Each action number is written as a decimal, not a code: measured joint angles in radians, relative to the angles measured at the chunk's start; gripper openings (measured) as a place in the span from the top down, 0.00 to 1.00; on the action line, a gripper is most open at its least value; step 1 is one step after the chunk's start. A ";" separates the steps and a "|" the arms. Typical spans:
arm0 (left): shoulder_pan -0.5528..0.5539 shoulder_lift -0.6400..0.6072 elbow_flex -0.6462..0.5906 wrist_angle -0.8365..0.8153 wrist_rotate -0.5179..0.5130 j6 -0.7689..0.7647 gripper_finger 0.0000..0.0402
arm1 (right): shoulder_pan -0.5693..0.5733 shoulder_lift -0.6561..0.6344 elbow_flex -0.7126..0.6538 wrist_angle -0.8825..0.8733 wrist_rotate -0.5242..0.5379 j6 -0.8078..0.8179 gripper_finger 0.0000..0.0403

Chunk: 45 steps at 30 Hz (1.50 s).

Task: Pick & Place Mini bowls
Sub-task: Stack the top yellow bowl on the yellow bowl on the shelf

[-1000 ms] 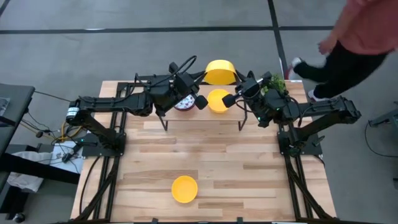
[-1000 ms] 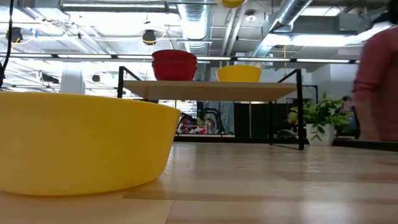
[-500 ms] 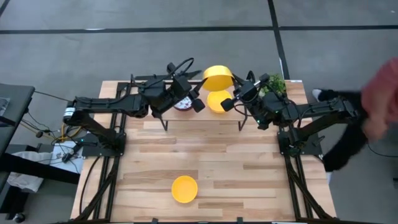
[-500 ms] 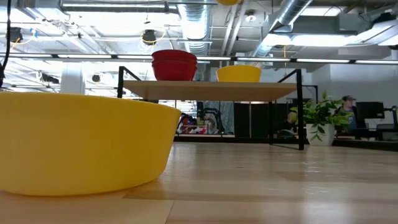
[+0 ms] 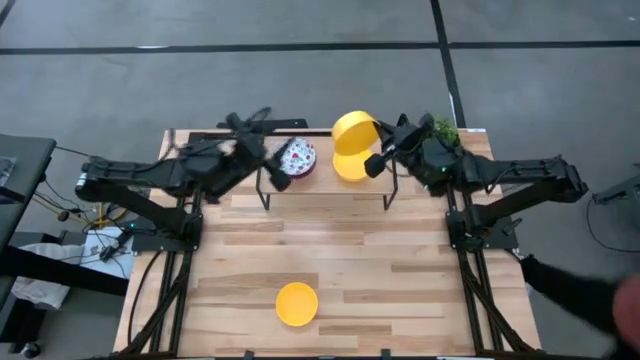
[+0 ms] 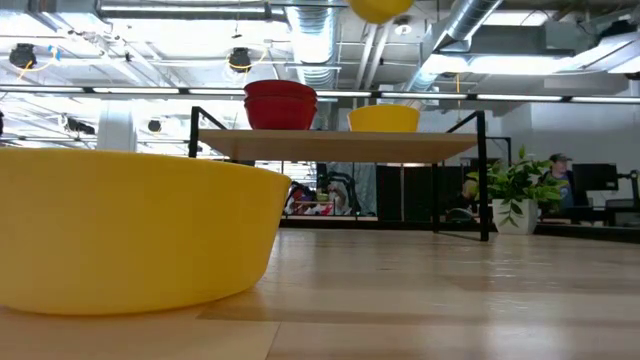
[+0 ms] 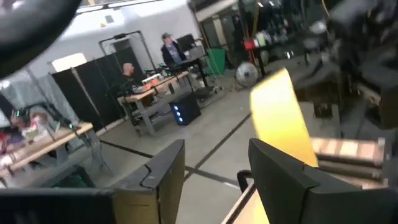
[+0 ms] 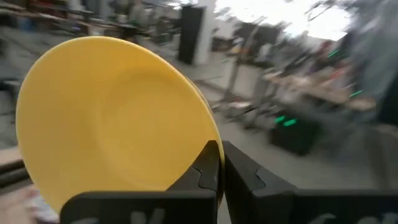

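Note:
A red, speckled mini bowl (image 5: 297, 157) and a yellow mini bowl (image 5: 349, 167) rest on the raised wooden shelf (image 6: 340, 146) at the table's far edge. In the low view the red one (image 6: 280, 104) looks like a stack. Above the shelf, my right gripper (image 5: 372, 163) is shut on another yellow mini bowl (image 5: 352, 130), which is tipped on its side. My left gripper (image 5: 277, 178) stands open left of the speckled bowl with nothing between its fingers (image 7: 163, 169). One more yellow mini bowl (image 5: 297, 303) sits on the table near its front edge. My right gripper pinches the held yellow bowl's rim (image 8: 200, 144) between its two fingers, one on the inner side and one on the outer. The fingers lie about level and come from the table's right. The bowl is lifted clear above the shelf, on edge, its hollow facing my wrist.
A small green plant (image 5: 445, 131) stands at the far right corner beside my right arm. The shelf's black legs (image 5: 388, 198) stand on the table's far part. The near yellow bowl (image 6: 130, 235) fills the low view's left side.
My left gripper has let go of the held yellow bowl and drawn back toward the table's left edge; the red speckled bowl stays on the shelf. The yellow bowl in my right gripper has tipped and come slightly lower. A person has walked away past the table's right side.

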<state>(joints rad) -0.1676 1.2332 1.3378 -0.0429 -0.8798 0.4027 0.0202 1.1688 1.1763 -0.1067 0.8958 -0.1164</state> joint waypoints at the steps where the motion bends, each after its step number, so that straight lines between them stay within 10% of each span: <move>1: -0.014 -0.029 -0.028 0.008 -0.014 -0.022 0.56 | -0.026 -0.009 0.000 -0.029 -0.058 0.047 1.00; 11: -0.130 -0.228 -0.327 0.003 -0.014 -0.268 0.59 | -0.316 0.063 0.213 -0.473 -0.624 0.334 1.00; 23: -0.188 -0.269 -0.498 0.005 -0.006 -0.316 0.60 | -0.506 0.329 0.575 -0.918 -0.971 0.297 1.00; 45: -0.188 -0.268 -0.503 0.000 -0.007 -0.333 0.60 | -0.612 0.555 0.611 -1.143 -1.130 0.213 1.00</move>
<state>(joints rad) -0.3553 0.9652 0.8349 -0.0431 -0.8864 0.0692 -0.5919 1.7241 1.7874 -1.2495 -0.2337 0.0967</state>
